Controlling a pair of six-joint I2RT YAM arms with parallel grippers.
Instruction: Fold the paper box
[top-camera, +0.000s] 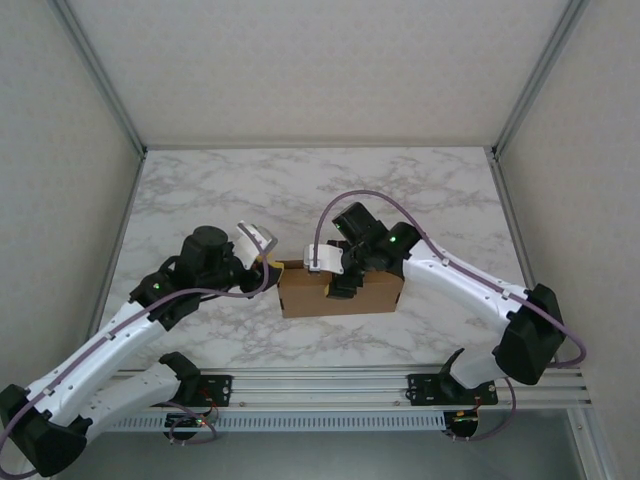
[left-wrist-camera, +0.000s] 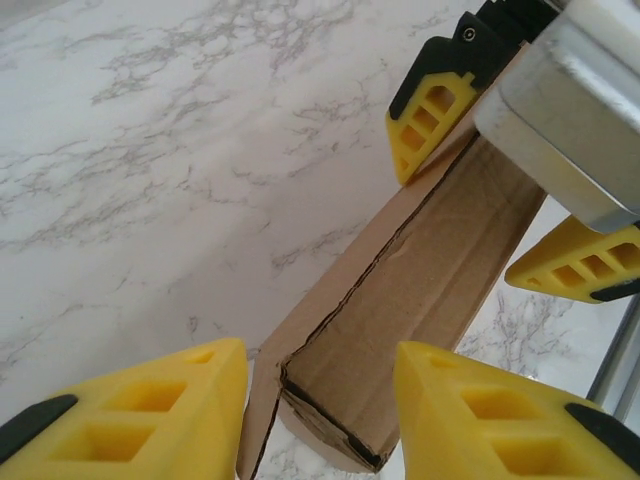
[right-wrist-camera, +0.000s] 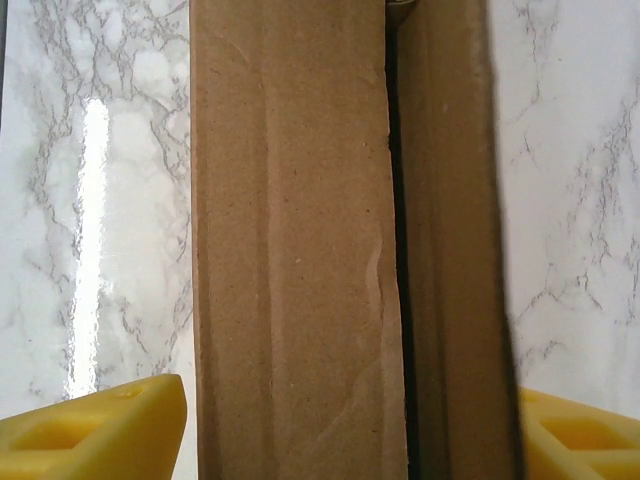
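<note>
Marble tabletop (top-camera: 200, 200), white-walled cell. Paper box (top-camera: 340, 293) sits at centre, one long seam slightly open. Right tool (right-wrist-camera: 350, 400) is spread astride its width. Left tool (left-wrist-camera: 320, 400) straddles one end; pinching or not, cannot tell. Judged light and stiff along panels, with crushable edges. Grip across the walls, not the loose flap.

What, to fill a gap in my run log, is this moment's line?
plain brown cardboard box: on marble table, flap seam showing | left gripper: straddles its end, grip unclear | right gripper: open, astride it
</note>
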